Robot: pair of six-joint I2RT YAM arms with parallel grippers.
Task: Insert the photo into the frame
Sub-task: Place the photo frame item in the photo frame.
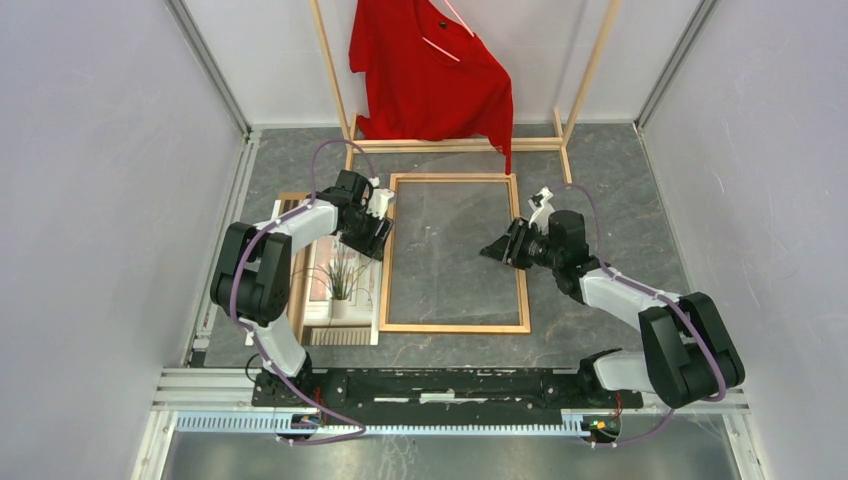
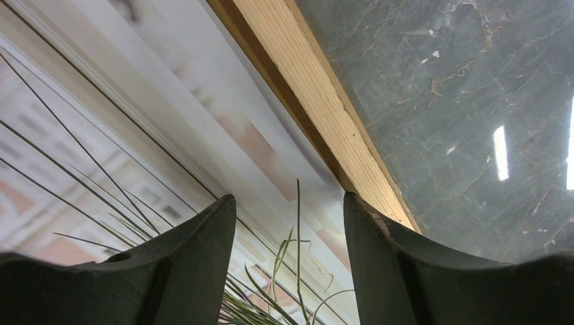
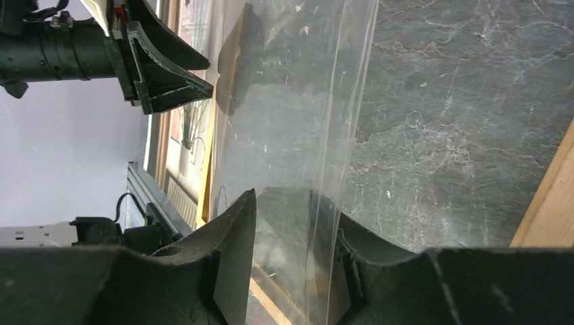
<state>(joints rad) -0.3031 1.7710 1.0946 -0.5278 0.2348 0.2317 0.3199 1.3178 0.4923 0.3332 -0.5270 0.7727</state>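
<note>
The photo (image 1: pixel 338 285) lies flat on the worktop (image 1: pixel 600 200) just left of the frame (image 1: pixel 455 327), its long axis parallel to the frame's left rail. The left pincer (image 2: pixel 290 206) is nearer, hanging wide and empty over the photo's frame-side edge. The right pincer (image 3: pixel 296 203) stands part-open around a clear sheet (image 3: pixel 291 122).

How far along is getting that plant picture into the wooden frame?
Done: nothing yet; the orange-brown wooden frame lies flat, no picture inside. In hand: the open left gripper hovers over the striped plant photo; a clear transparent sheet stands between the right gripper's parted fingers. Left: placing the photo inside.
</note>
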